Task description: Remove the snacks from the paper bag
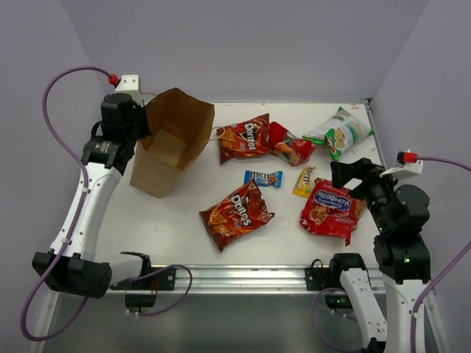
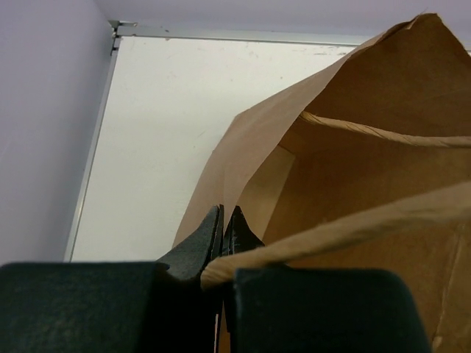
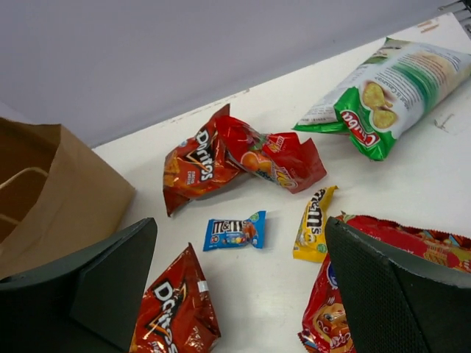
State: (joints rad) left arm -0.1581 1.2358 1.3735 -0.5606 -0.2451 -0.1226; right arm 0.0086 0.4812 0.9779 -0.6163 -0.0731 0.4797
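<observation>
The brown paper bag leans at the back left with its mouth facing right. My left gripper is shut on the bag's rim beside a twisted handle. Snacks lie on the table: two Doritos bags, a small red bag, a green-white chip bag, a blue candy packet, a yellow one and a red cookie bag. My right gripper hangs open over the cookie bag's right end, holding nothing.
The white table ends in a metal rail at the front. Pale walls close in the back and both sides. Purple cables loop beside each arm.
</observation>
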